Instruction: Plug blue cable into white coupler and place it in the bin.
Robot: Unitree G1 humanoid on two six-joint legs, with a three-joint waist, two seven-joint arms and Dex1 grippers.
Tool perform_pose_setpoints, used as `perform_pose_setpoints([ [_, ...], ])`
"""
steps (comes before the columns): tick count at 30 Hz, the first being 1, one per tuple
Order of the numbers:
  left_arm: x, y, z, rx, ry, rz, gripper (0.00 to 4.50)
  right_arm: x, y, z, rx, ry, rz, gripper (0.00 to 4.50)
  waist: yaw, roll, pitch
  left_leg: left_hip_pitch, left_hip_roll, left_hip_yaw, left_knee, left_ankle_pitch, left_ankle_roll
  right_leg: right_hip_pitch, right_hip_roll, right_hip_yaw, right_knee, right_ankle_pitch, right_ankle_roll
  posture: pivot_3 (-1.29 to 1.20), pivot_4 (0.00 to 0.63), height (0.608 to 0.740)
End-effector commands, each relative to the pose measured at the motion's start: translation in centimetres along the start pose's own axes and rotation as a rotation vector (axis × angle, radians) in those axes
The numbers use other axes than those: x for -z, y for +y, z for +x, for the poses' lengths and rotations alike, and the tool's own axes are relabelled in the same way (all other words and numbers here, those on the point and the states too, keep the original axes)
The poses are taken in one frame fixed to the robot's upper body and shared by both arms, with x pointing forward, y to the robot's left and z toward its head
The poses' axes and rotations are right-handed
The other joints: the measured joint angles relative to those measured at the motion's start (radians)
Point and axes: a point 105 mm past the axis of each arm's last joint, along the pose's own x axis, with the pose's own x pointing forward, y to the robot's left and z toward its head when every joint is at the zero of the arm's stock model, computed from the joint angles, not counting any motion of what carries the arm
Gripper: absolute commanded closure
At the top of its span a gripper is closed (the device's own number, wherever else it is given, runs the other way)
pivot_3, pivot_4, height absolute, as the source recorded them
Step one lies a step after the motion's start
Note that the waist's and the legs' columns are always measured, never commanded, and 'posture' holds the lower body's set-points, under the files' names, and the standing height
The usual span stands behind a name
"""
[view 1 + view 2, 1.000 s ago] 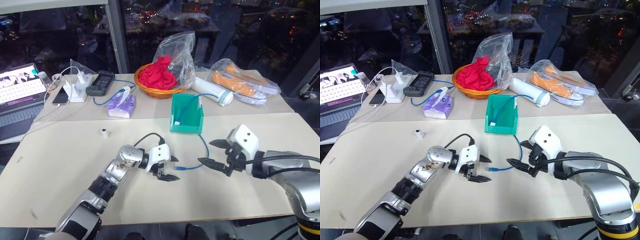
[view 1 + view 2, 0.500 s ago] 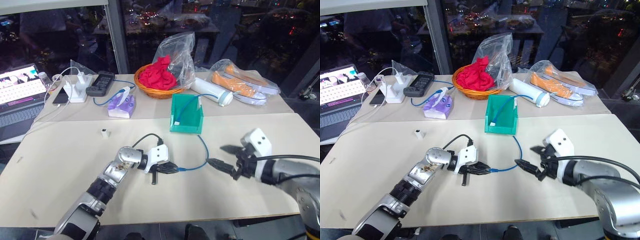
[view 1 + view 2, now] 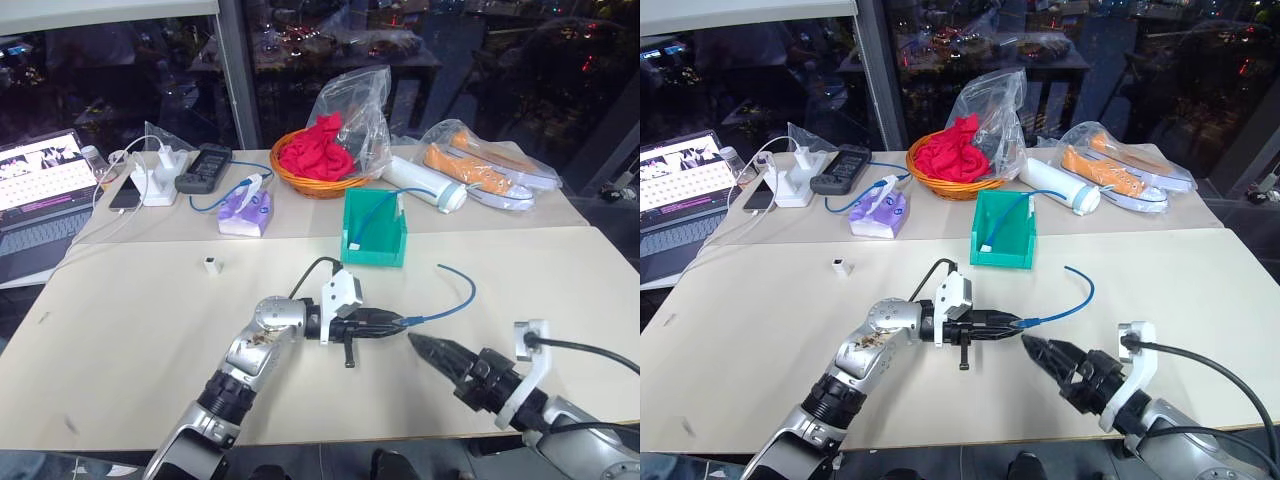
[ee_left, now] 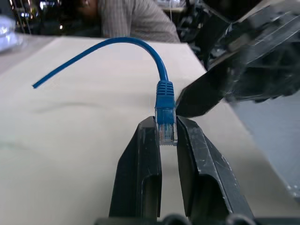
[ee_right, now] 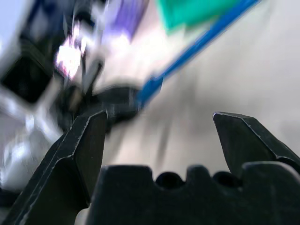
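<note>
Above the table's middle my left gripper (image 3: 385, 322) is clamped on the blue cable (image 3: 455, 296) plug — the white coupler (image 3: 209, 264) lies far left, nearer this arm, my right gripper (image 5: 159, 136) spread empty.

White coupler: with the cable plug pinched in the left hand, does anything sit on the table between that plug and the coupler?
Nothing visible does. The left hand holds the blue cable by its plug above the table, and the white coupler lies alone to its left. The tabletop between them is bare; the left arm itself spans that side.
</note>
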Motion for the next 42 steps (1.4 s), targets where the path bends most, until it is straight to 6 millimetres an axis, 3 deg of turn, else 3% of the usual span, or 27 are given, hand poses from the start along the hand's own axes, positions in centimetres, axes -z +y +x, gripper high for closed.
perform_pose_setpoints([
  [1, -1.0, -0.1, 0.5, 0.022, -0.033, 0.029, 4.43, -1.3, 1.9, 0.5, -0.031, -0.107, 0.136, 0.32, -0.005, 0.0, 0.0, 0.0, 0.0, 0.0, 0.0, 0.0, 0.0, 0.0, 0.0, 0.0, 0.0, 0.0, 0.0, 0.0, 0.15, 0.74],
  [10, -1.1, -0.3, 1.0, 0.028, -0.044, 0.028, 4.43, -1.3, 2.9, 1.9, 0.008, -0.095, 0.298, 0.32, -0.01, 0.0, 0.0, 0.001, 0.0, 0.0, -0.001, 0.0, 0.001, 0.0, 0.0, 0.0, -0.001, 0.0, 0.001, 0.0, 0.15, 0.74],
  [21, -1.1, 0.0, 0.7, -0.006, -0.051, 0.021, 4.43, -0.7, 3.1, 2.2, 0.048, -0.077, 0.338, 0.32, -0.01, 0.0, 0.0, 0.0, 0.0, 0.0, -0.001, -0.001, 0.001, 0.0, 0.0, 0.0, -0.002, 0.0, 0.001, 0.0, 0.15, 0.74],
  [22, -1.1, 0.0, 0.7, -0.007, -0.051, 0.021, 4.43, -0.7, 3.2, 2.1, 0.05, -0.077, 0.339, 0.84, -0.01, 0.0, 0.0, 0.0, 0.0, 0.0, -0.001, -0.001, 0.001, 0.0, 0.0, 0.0, -0.002, 0.0, 0.001, 0.0, 0.15, 0.74],
  [25, -1.1, 0.0, 0.6, -0.006, -0.049, 0.023, 4.43, -0.6, 3.3, 2.0, 0.051, -0.074, 0.342, 1.62, -0.01, 0.0, 0.0, 0.0, 0.0, 0.0, -0.002, -0.001, 0.001, 0.0, 0.0, 0.0, -0.003, 0.0, 0.001, 0.0, 0.15, 0.74],
  [33, -1.0, 0.0, 0.7, -0.009, -0.043, 0.018, 4.43, -0.9, 3.4, 1.8, 0.059, -0.096, 0.357, 4.39, -0.01, 0.0, 0.0, 0.0, 0.0, 0.0, -0.002, -0.001, 0.001, 0.0, 0.0, 0.0, -0.005, 0.0, 0.001, 0.0, 0.15, 0.74],
  [36, -1.0, 0.3, 0.6, -0.031, -0.044, 0.015, 4.43, -1.0, 3.4, 2.0, 0.057, -0.096, 0.353, 4.46, -0.01, 0.0, 0.0, 0.0, 0.0, 0.0, -0.002, -0.001, 0.001, 0.0, 0.0, 0.0, -0.006, 0.0, 0.001, 0.0, 0.15, 0.74],
  [38, -1.1, 0.8, 0.2, -0.052, -0.043, 0.016, 3.42, -1.3, 3.4, 2.1, 0.055, -0.1, 0.342, 4.5, -0.009, 0.0, 0.0, 0.0, 0.0, 0.0, -0.002, -0.001, 0.001, 0.0, 0.0, 0.0, -0.006, 0.0, 0.001, 0.0, 0.15, 0.74],
  [42, -2.4, 3.1, -2.8, -0.187, -0.076, 0.036, 2.01, -2.3, 2.9, 2.5, 0.053, -0.119, 0.311, 4.5, -0.013, 0.0, 0.0, 0.0, 0.0, 0.0, -0.003, -0.001, 0.001, 0.0, 0.0, 0.0, -0.006, 0.0, 0.0, 0.0, 0.15, 0.74],
])
